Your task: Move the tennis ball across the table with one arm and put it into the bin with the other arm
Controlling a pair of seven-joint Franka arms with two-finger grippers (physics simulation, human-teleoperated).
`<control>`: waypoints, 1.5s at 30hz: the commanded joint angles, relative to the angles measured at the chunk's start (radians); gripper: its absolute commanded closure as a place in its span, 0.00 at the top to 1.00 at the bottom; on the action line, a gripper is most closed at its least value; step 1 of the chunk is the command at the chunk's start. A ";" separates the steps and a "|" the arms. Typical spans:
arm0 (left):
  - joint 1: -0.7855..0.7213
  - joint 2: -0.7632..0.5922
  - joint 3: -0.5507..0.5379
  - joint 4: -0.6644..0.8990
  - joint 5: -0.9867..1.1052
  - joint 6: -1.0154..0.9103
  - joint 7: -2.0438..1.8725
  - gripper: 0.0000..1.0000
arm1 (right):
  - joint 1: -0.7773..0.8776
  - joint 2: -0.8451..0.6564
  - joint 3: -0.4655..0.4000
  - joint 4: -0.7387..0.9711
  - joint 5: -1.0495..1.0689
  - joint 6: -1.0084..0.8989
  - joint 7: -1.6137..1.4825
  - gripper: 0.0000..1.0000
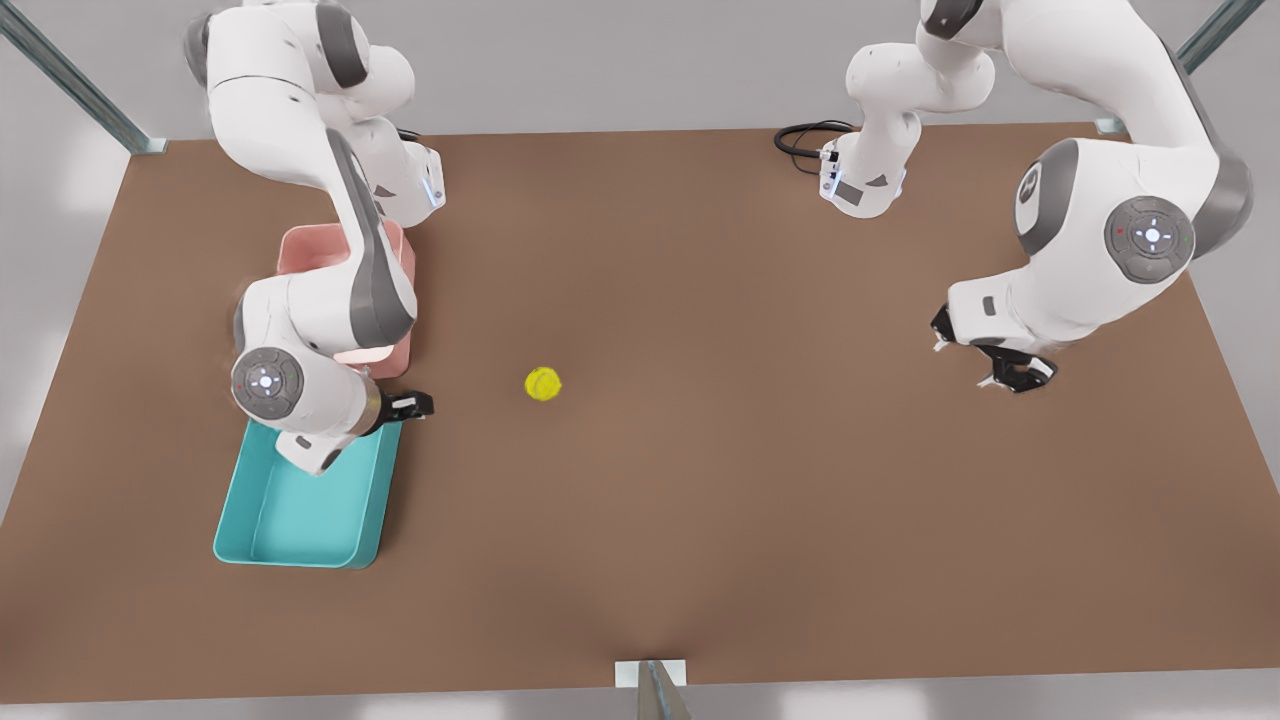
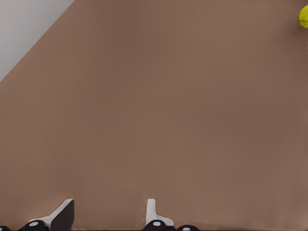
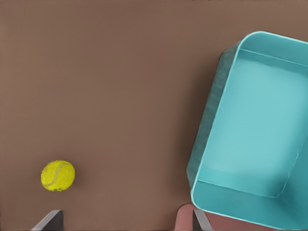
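Note:
The tennis ball [image 1: 543,384] lies on the brown table [image 1: 700,480] a little toward the front view's left of centre, touched by nothing. The teal bin [image 1: 300,520] stands at the front view's left, with nothing inside. My right gripper [image 1: 405,405] hovers open at the bin's far corner, between bin and ball; its wrist view takes in the ball [image 3: 57,175], the bin [image 3: 250,144] and its own fingertips [image 3: 48,222]. My left gripper [image 1: 990,360] waits open and holding nothing over the table at the front view's right. From there the ball [image 2: 303,17] is far from the gripper [image 2: 107,214].
A pink bin [image 1: 300,250] stands right behind the teal one, partly under the right arm. A black cable [image 1: 805,140] loops by the far arm base. Metal frame posts [image 1: 650,690] stand at the table's edges. Bare tabletop stretches between the ball and the left gripper.

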 commanded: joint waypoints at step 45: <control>-0.030 0.073 -0.056 0.040 -0.013 -0.098 -0.933 1.00 | 0.073 -0.213 -0.005 -0.824 -0.104 0.690 -1.723 1.00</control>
